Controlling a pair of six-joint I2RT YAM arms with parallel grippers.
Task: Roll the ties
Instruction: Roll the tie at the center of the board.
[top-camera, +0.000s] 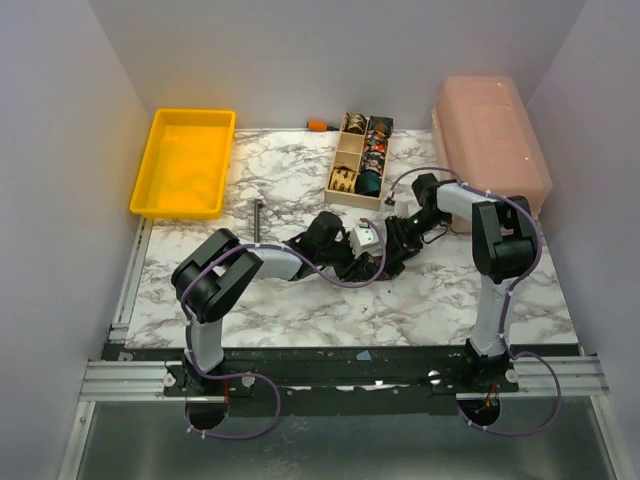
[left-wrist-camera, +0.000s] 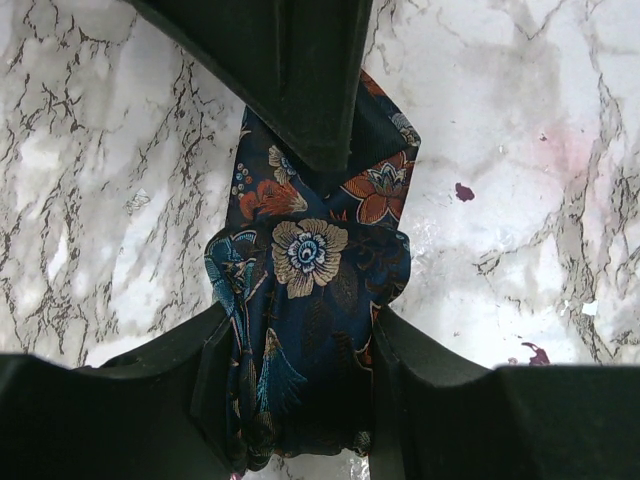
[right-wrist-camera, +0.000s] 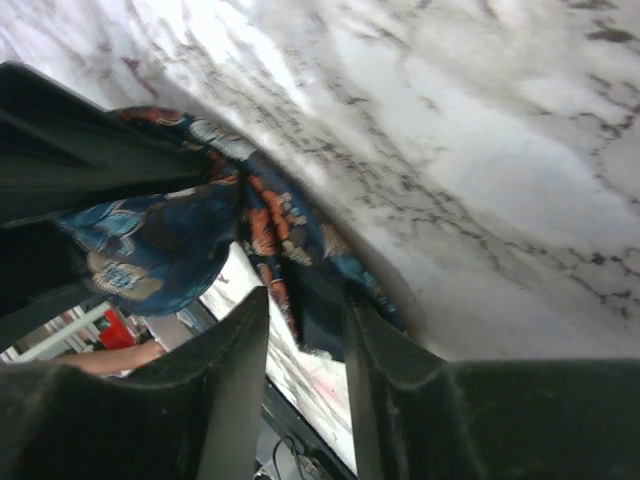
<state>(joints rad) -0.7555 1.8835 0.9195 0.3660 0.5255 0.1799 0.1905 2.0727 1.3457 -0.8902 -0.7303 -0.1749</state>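
Note:
A dark tie (left-wrist-camera: 310, 260) with a multicoloured floral print sits as a small coil on the marble table, its tail running away from the left wrist camera. My left gripper (left-wrist-camera: 300, 325) is shut on the coil, one finger on each side. In the top view both grippers, left (top-camera: 340, 247) and right (top-camera: 392, 250), meet at the table's middle and hide most of the tie. My right gripper (right-wrist-camera: 303, 300) stands open. The tie's tail (right-wrist-camera: 290, 235) lies at its fingertips, touching the right-hand finger, and the coil (right-wrist-camera: 150, 245) is just beyond.
A wooden box (top-camera: 340, 160) with coiled ties in its compartments stands at the back centre. Beside it is a pink lidded container (top-camera: 490, 135), and a yellow tray (top-camera: 185, 160) is at the back left. A dark T-shaped tool (top-camera: 258, 218) lies left of the grippers.

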